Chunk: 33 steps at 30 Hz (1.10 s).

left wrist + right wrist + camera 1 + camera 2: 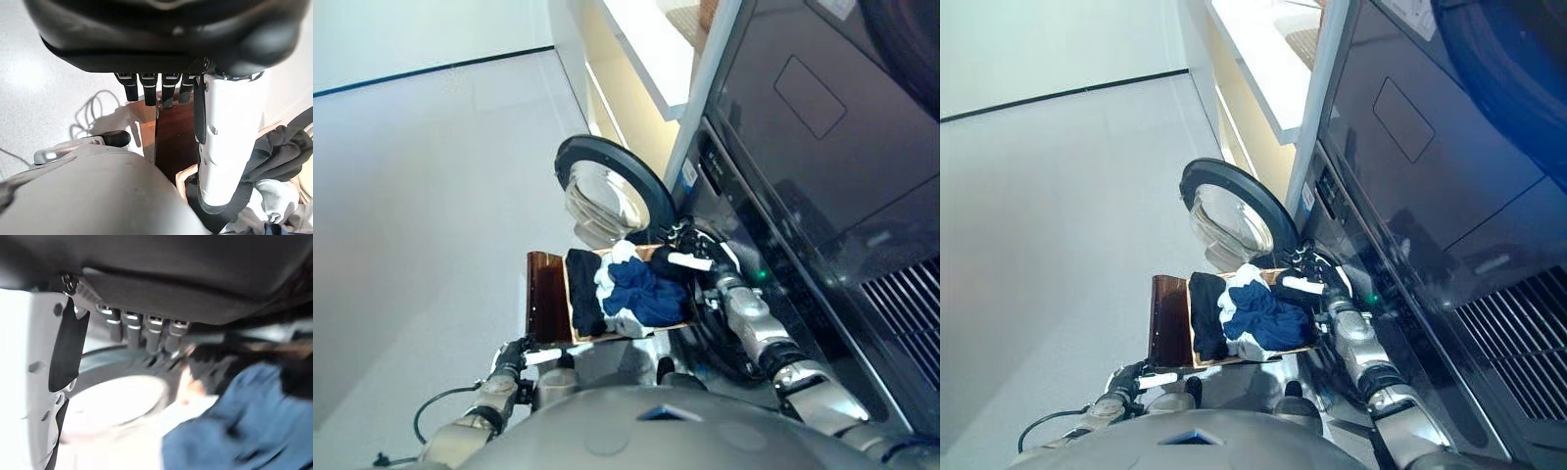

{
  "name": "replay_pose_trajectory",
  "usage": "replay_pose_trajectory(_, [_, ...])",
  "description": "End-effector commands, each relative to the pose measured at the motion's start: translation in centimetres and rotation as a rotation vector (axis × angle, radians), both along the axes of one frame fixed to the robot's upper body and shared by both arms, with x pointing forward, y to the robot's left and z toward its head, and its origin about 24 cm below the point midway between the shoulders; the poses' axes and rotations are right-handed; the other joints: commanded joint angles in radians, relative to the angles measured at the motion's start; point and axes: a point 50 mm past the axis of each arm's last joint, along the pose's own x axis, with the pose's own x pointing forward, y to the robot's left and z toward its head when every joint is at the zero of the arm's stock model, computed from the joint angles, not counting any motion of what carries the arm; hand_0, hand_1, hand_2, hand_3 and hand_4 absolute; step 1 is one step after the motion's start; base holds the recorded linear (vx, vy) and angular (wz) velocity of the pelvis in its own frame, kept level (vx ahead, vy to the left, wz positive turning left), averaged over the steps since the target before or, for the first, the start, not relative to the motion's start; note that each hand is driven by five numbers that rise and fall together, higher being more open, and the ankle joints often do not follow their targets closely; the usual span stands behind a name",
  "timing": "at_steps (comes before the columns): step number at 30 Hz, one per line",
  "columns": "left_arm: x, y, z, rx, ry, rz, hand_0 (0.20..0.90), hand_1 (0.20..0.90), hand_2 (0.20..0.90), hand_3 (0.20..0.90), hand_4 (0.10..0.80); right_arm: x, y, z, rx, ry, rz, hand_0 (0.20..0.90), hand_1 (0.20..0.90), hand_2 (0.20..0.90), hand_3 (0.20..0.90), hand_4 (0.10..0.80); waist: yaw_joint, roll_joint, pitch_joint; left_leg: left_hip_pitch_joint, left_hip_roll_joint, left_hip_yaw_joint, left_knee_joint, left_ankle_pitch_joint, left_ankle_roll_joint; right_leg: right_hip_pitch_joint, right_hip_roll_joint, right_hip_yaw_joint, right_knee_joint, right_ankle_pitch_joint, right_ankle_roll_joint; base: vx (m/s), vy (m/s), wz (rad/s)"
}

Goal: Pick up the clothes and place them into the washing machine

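Observation:
A pile of clothes [631,294], dark blue, black and white, lies on a light wooden tray [582,336] in front of the washing machine [803,176]. The machine's round door [607,186] stands open just beyond the pile. My right hand [690,257] is moving at the pile's edge nearest the machine, on black cloth, fingers fairly straight and white-covered thumb out. In the right wrist view its fingers [142,330] point at the door glass [117,401], with blue cloth [234,431] beside them. My left hand [512,358] hangs open and low, holding nothing.
A dark brown panel [546,294] stands against the tray on the side away from the machine. A pale cabinet with a white top [646,59] flanks the machine. Bare grey floor [431,196] spreads to the left. The left wrist view shows dark cloth [279,152].

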Motion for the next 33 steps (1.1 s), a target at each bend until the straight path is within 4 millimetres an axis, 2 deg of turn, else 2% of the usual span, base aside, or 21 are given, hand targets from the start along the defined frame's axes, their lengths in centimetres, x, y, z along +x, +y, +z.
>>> replay_pose_trajectory(1, [3.0,0.2,0.7,0.035,-0.083,-0.063,0.9,0.9,0.9,0.9,0.8,4.4,0.9,4.1,0.135,-0.236,-0.051,0.9,0.9,0.9,0.9,0.8,0.027,-0.007,-0.029,0.029,-0.013,0.017,-0.001,-0.016,-0.032,0.023,-0.027,-0.005,0.031,-0.044,0.014,0.0,0.0,0.0])
replay_pose_trajectory(6, [3.5,-0.5,0.8,0.024,-0.102,-0.086,0.9,0.9,0.9,0.9,0.8,2.2,2.7,1.7,0.28,-0.123,-0.094,0.9,0.9,0.9,0.9,0.8,0.016,0.02,-0.029,0.043,-0.013,0.026,0.022,-0.025,-0.032,0.029,-0.026,0.006,0.051,-0.061,0.006,-0.026,-0.01,-0.03])
replay_pose_trajectory(8, [3.8,-0.8,0.8,0.02,-0.113,-0.097,0.9,0.9,0.9,0.9,0.8,1.3,3.2,0.8,0.282,-0.073,-0.08,0.9,0.9,0.9,0.9,0.8,0.01,0.032,-0.03,0.051,-0.011,0.031,0.026,-0.028,-0.033,0.037,-0.025,0.009,0.051,-0.065,0.005,-0.012,-0.011,-0.12])
replay_pose_trajectory(10, [4.0,-0.9,0.9,0.016,-0.125,-0.098,0.9,0.9,0.9,0.9,0.8,1.2,3.0,0.8,0.228,-0.072,-0.047,0.9,0.9,0.9,0.9,0.8,0.006,0.041,-0.031,0.06,-0.008,0.036,0.027,-0.03,-0.035,0.043,-0.025,0.013,0.05,-0.068,0.005,-0.01,-0.017,-0.13])
replay_pose_trajectory(13, [4.0,-0.8,0.9,0.022,-0.12,-0.101,0.9,0.9,0.9,0.9,0.8,2.1,2.0,1.8,0.056,-0.112,0.063,0.9,0.9,0.9,0.9,0.8,-0.003,0.05,-0.034,0.071,-0.005,0.045,0.023,-0.028,-0.039,0.048,-0.022,0.02,0.047,-0.068,0.004,-0.009,-0.029,-0.08])
replay_pose_trajectory(14, [4.1,-0.7,0.9,0.024,-0.118,-0.116,0.9,0.9,0.9,0.9,0.8,2.7,1.5,2.4,-0.092,-0.131,0.17,0.9,0.9,0.9,0.9,0.8,-0.007,0.051,-0.034,0.072,-0.001,0.05,0.02,-0.024,-0.041,0.048,-0.019,0.025,0.042,-0.067,0.003,-0.02,-0.041,-0.06])
replay_pose_trajectory(15, [4.1,-0.7,0.9,0.024,-0.118,-0.115,0.9,0.9,0.9,0.9,0.8,2.7,1.5,2.4,-0.093,-0.131,0.17,0.9,0.9,0.9,0.9,0.8,-0.007,0.052,-0.033,0.073,-0.001,0.05,0.019,-0.024,-0.041,0.049,-0.019,0.025,0.042,-0.067,0.003,-0.031,-0.067,-0.08])
replay_pose_trajectory(16, [4.1,-0.6,1.0,0.027,-0.114,-0.126,0.9,0.9,0.9,0.9,0.8,3.4,0.6,3.2,-0.258,-0.156,0.271,0.9,0.9,0.9,0.9,0.8,-0.008,0.052,-0.033,0.073,0.004,0.052,0.017,-0.02,-0.044,0.048,-0.017,0.026,0.038,-0.066,0.003,-0.013,-0.039,-0.06])
replay_pose_trajectory(17, [4.1,-0.6,1.0,0.027,-0.114,-0.126,0.9,0.9,0.9,0.9,0.8,3.4,0.6,3.2,-0.258,-0.156,0.271,0.9,0.9,0.9,0.9,0.8,-0.008,0.052,-0.032,0.074,0.004,0.052,0.017,-0.021,-0.044,0.048,-0.016,0.026,0.038,-0.066,0.003,-0.022,-0.078,-0.06])
replay_pose_trajectory(18, [4.4,-0.5,1.1,0.033,-0.126,-0.143,0.9,0.9,0.9,0.9,0.8,4.3,-0.5,4.5,-0.453,-0.2,0.384,0.9,0.9,0.9,0.9,0.8,-0.01,0.052,-0.029,0.07,0.009,0.051,0.015,-0.015,-0.048,0.048,-0.012,0.025,0.033,-0.065,0.001,-0.009,-0.039,-0.01])
replay_pose_trajectory(19, [4.4,-0.5,1.1,0.032,-0.126,-0.143,0.9,0.9,0.9,0.9,0.8,4.3,-0.5,4.5,-0.453,-0.2,0.384,0.9,0.9,0.9,0.9,0.8,-0.01,0.052,-0.029,0.071,0.01,0.051,0.015,-0.016,-0.049,0.049,-0.012,0.025,0.033,-0.065,0.001,-0.012,-0.056,-0.01])
replay_pose_trajectory(22, [4.8,-0.5,1.3,0.031,-0.143,-0.147,0.9,0.9,0.9,0.9,0.8,5.0,-1.9,5.2,-0.625,-0.207,0.466,0.9,0.9,0.9,0.9,0.8,-0.009,0.051,-0.017,0.058,0.02,0.044,0.017,-0.007,-0.056,0.049,-0.005,0.018,0.027,-0.066,-0.001,-0.02,-0.032,0.01])
replay_pose_trajectory(24, [5.0,-0.5,1.3,0.033,-0.148,-0.146,0.9,0.9,0.9,0.9,0.8,5.1,-1.9,5.2,-0.632,-0.207,0.475,0.9,0.9,0.9,0.9,0.8,-0.01,0.048,-0.012,0.052,0.022,0.037,0.024,-0.007,-0.057,0.049,-0.003,0.015,0.026,-0.065,-0.004,-0.029,-0.045,0.01])
replay_pose_trajectory(26, [5.4,-0.4,1.5,0.037,-0.161,-0.136,0.9,0.9,0.9,0.9,0.8,5.4,-1.8,5.4,-0.632,-0.213,0.474,0.9,0.9,0.9,0.9,0.8,-0.009,0.032,0.006,-0.001,0.021,0.017,0.117,-0.026,-0.063,0.048,-0.006,0.011,0.03,-0.07,-0.009,-0.108,-0.072,0.07])
replay_pose_trajectory(27, [6.4,-0.4,1.9,0.043,-0.203,-0.133,0.9,0.9,0.9,0.9,0.8,5.6,-1.7,5.6,-0.612,-0.226,0.453,0.9,0.9,0.9,0.9,0.8,0.001,0.007,0.049,-0.088,-0.011,-0.043,0.285,-0.034,-0.076,0.034,-0.007,0.023,0.048,-0.067,-0.022,-0.145,-0.059,0.17])
replay_pose_trajectory(28, [6.5,-0.4,1.9,0.043,-0.203,-0.133,0.9,0.9,0.9,0.9,0.8,5.6,-1.7,5.6,-0.612,-0.227,0.453,0.9,0.9,0.9,0.9,0.8,-0.001,0.007,0.049,-0.092,-0.011,-0.046,0.291,-0.037,-0.076,0.033,-0.007,0.021,0.049,-0.068,-0.022,-0.135,0.0,0.34])
replay_pose_trajectory(29, [7.0,-0.4,2.1,0.044,-0.226,-0.116,0.9,0.9,0.9,0.9,0.8,5.8,-1.4,5.5,-0.604,-0.229,0.451,0.9,0.9,0.9,0.9,0.8,0.006,-0.006,0.066,-0.111,-0.015,-0.096,0.283,-0.025,-0.08,0.026,-0.009,0.032,0.059,-0.063,-0.02,-0.027,0.038,0.32])
replay_pose_trajectory(30, [7.0,-0.4,2.1,0.044,-0.226,-0.115,0.9,0.9,0.9,0.9,0.8,5.8,-1.4,5.5,-0.604,-0.229,0.451,0.9,0.9,0.9,0.9,0.8,0.006,-0.007,0.066,-0.11,-0.015,-0.096,0.281,-0.024,-0.081,0.026,-0.009,0.032,0.059,-0.063,-0.02,0.0,0.104,0.3])
replay_pose_trajectory(32, [7.1,-0.5,2.1,0.042,-0.226,-0.112,0.9,0.9,0.9,0.9,0.8,5.8,-1.8,5.6,-0.607,-0.226,0.429,0.9,0.9,0.9,0.9,0.8,0.008,-0.012,0.053,-0.133,0.04,-0.062,0.191,-0.006,-0.078,0.016,-0.033,0.024,0.063,-0.066,0.003,0.068,0.189,0.21])
replay_pose_trajectory(33, [7.2,-0.5,2.2,0.046,-0.224,-0.132,0.9,0.9,0.9,0.9,0.8,5.4,-2.2,5.4,-0.591,-0.215,0.414,0.9,0.9,0.9,0.9,0.8,0.009,-0.01,0.046,-0.128,0.043,-0.043,0.179,-0.024,-0.07,0.015,-0.045,0.025,0.071,-0.074,0.015,0.099,0.233,0.17])
